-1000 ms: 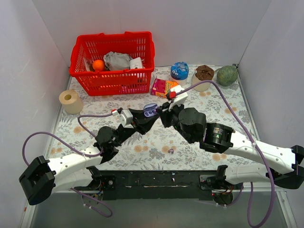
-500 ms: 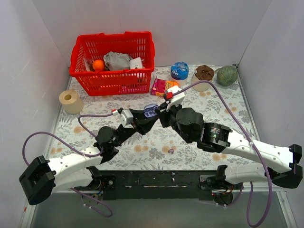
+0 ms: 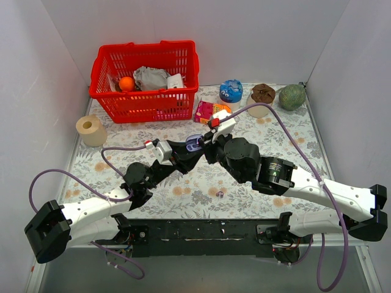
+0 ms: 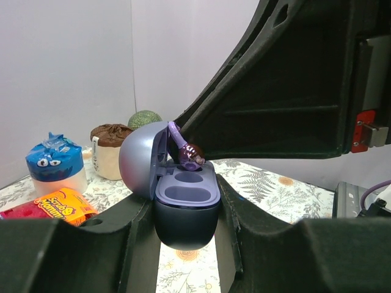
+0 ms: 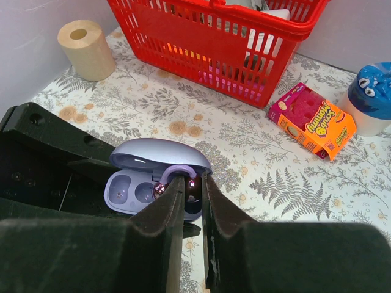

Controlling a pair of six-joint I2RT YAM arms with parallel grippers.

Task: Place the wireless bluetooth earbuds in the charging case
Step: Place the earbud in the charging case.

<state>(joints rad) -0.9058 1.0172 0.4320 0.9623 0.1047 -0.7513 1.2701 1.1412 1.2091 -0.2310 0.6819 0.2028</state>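
My left gripper (image 3: pixel 185 154) is shut on the lavender charging case (image 3: pixel 193 143) and holds it above the table with its lid open. In the left wrist view the case (image 4: pixel 186 210) sits between my fingers with both purple sockets empty. My right gripper (image 3: pixel 206 145) is shut on a purple earbud (image 5: pixel 193 190) with a lavender ear loop and holds it at the case's (image 5: pixel 129 186) right socket. The earbud (image 4: pixel 190 155) hangs just over the far socket rim. A second earbud (image 3: pixel 219 193) lies on the table in front of the arms.
A red basket (image 3: pixel 146 101) with an orange and packets stands at the back left, and a paper roll (image 3: pixel 91 130) lies left of it. A candy box (image 3: pixel 209 112), blue cup (image 3: pixel 231 91), brown muffin (image 3: pixel 263 96) and green ball (image 3: pixel 292 96) line the back.
My right gripper has moved slightly left with the earbud, closer over the open case. The left gripper and the case have hardly moved.
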